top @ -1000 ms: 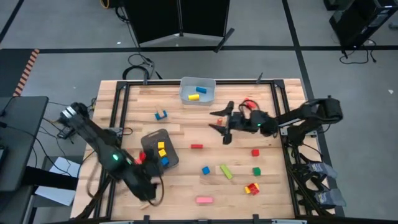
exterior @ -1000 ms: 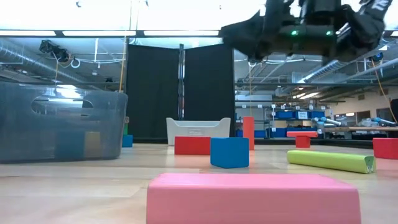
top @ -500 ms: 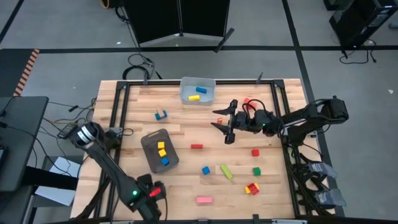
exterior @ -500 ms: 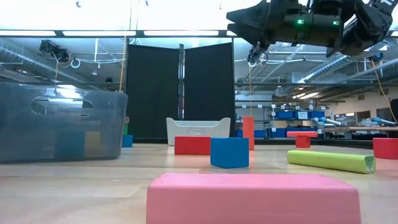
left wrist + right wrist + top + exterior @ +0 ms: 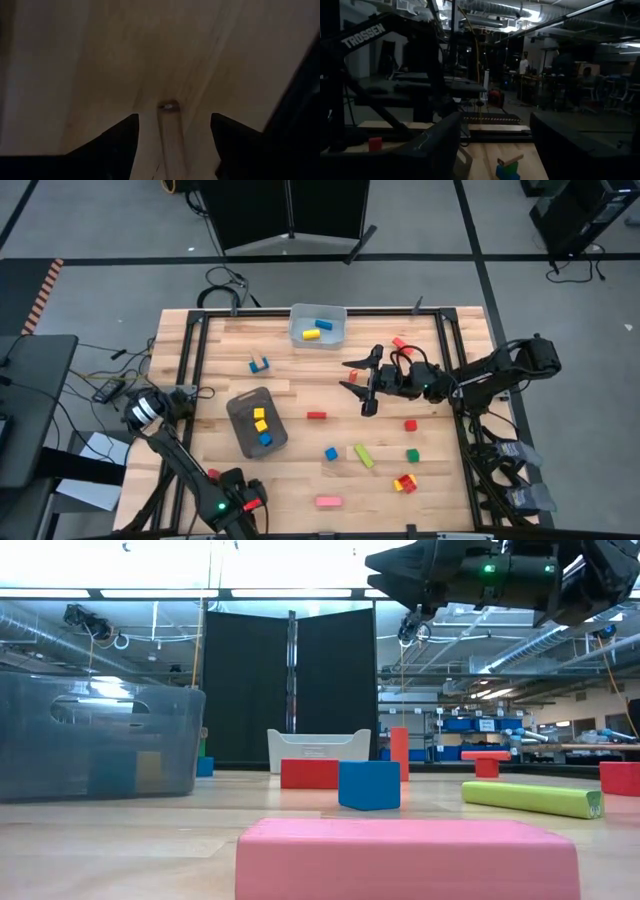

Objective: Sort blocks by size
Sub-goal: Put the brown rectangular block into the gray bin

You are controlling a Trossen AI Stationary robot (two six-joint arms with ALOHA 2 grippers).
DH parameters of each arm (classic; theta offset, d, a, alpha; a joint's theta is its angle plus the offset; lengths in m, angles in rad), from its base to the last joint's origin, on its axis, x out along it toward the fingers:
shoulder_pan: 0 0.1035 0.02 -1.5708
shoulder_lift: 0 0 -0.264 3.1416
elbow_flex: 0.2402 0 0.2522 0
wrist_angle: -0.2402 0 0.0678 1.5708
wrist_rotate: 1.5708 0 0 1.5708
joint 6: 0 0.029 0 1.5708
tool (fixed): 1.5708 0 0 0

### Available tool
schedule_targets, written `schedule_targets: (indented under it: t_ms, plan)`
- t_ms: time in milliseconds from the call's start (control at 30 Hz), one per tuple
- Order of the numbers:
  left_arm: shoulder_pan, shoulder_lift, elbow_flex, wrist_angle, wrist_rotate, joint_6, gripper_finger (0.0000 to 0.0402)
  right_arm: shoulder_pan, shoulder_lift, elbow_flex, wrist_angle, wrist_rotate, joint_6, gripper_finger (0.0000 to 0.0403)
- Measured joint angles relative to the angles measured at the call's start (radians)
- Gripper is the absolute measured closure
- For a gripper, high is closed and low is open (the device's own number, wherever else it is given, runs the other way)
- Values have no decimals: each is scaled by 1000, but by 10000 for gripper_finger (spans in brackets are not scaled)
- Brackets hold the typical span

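Right now the right gripper (image 5: pixel 362 385) hangs above the middle of the tabletop (image 5: pixel 300 480), its fingers spread wide with nothing between them, pointing toward the left side. Just under and beyond it stands a small red bar (image 5: pixel 316 416), and I'd guess that is what it is lining up for, though it sits high enough that I can't be sure. The loose blocks are scattered across the near right part: a blue cube (image 5: pixel 330 453), a green bar (image 5: pixel 362 456), a red cube (image 5: pixel 410 425), a green cube (image 5: pixel 412 455), a red-and-yellow cluster (image 5: pixel 405 483) and a pink bar (image 5: pixel 328 502) close to the front edge. Some are already sorted, with yellow and blue cubes in the dark grey tray (image 5: pixel 236 428) and a yellow and a blue piece in the light bin (image 5: pixel 297 317) at the far edge; a blue piece (image 5: pixel 260 365) stands alone between them. The left gripper (image 5: pixel 240 505) is tucked down at the front left corner, fingers parted around a narrow bar on the table and holding nothing. The risk I see is in the descent: the red bar is thin and upright, so fingers coming in at a slant could push it over rather than close around it. The clustered red and yellow pieces could also be grabbed together and end up in the wrong pile.
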Motion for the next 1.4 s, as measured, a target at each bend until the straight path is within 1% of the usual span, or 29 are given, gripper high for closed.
schedule_targets:
  t_ms: [133, 233, 333, 500, 567, 633, 667, 733, 800, 900, 1000, 1067, 1100, 1167, 1233, 1300, 1333, 1400]
  plan:
    - [0, 44, 3, 2, 23, 0, 149, 4, 0, 0, 0, 2, 0, 155]
    - [1, 62, 6, 7, 41, 0, 165, 4, 0, 0, 1, 2, 0, 159]
    - [1, 66, 5, 15, 47, 0, 211, 4, 0, 0, 1, 2, 0, 160]
    - [1, 66, 5, 14, 60, 7, 343, 4, 0, 0, 1, 15, -1, 159]
    - [1, 64, 8, 4, 60, 12, 336, 4, 0, 0, 1, 26, -8, 160]
    - [1, 56, 20, -17, 32, 27, 336, 4, 0, 0, 1, 29, -18, 161]
    - [3, 52, 30, -53, 5, 35, 336, 4, 0, 0, 1, 29, -22, 162]
    - [5, 33, 60, -130, -90, 57, 336, 4, 0, 0, 1, 29, -26, 164]
    - [9, -22, 117, -180, -229, 83, 336, 4, 0, 0, 1, 29, -26, 164]
    - [10, -102, 178, -280, -532, 149, 336, 4, 1, 0, 3, 29, -26, 163]
    - [20, -188, 192, -282, -888, 228, 336, 4, 1, 0, 11, 29, -32, 164]
    - [42, -257, 198, -275, -1063, 278, 336, 7, 0, 0, 15, 22, -37, 165]
    - [53, -283, 198, -274, -1120, 301, 336, 9, -3, 0, 15, 12, -37, 167]
    - [69, -333, 176, -233, -1186, 371, 336, 18, -10, 0, 16, -9, -41, 169]
    - [87, -391, 141, -142, -1190, 467, 336, 27, -17, 0, 15, -13, -50, 170]
    - [107, -455, 97, -9, -1190, 570, 336, 32, -25, 0, 14, -13, -57, 170]
    - [121, -477, 72, 78, -1178, 646, 336, 33, -27, 0, 13, -13, -61, 170]
    - [166, -495, 20, 276, -1092, 829, 336, 33, -28, 0, 13, -13, -71, 170]
